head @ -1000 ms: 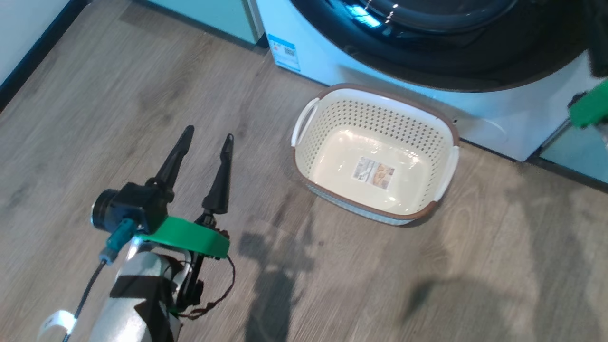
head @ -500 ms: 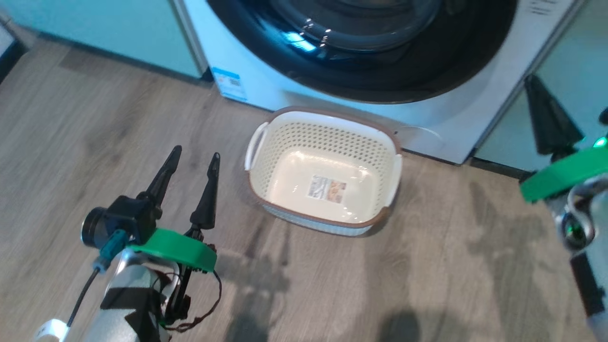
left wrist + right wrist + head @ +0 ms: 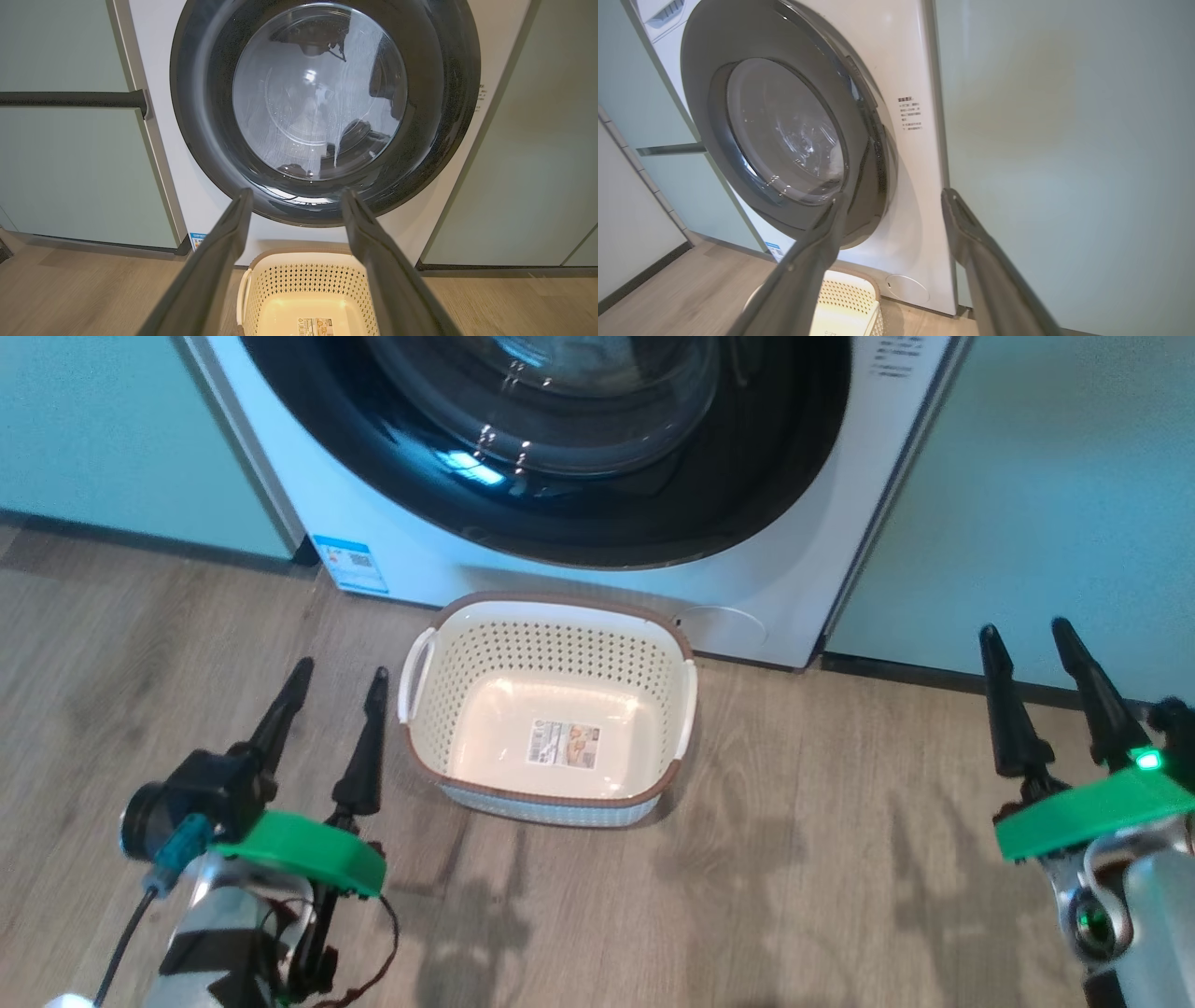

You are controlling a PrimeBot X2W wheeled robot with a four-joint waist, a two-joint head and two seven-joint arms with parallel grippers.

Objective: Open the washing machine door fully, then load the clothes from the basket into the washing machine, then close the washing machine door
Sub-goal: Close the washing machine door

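The light is bright and even, with no harsh contrast. In the head view the floor (image 3: 794, 896) carries soft, overlapping grey shadows near the arms, and a darker one lies at the right of the basket (image 3: 551, 649), whose bottom gleams white. Blue-white glare spots sit on the door (image 3: 597, 537), on both black rim and glass. In the left wrist view the glass mirrors dark shapes and pale streaks. The right wrist view is hazier, the rim washed to grey. Both wrist views warp towards the edges: the sides of the machine (image 3: 159, 186) lean. The fingers (image 3: 205, 280), close to the lens, look soft.
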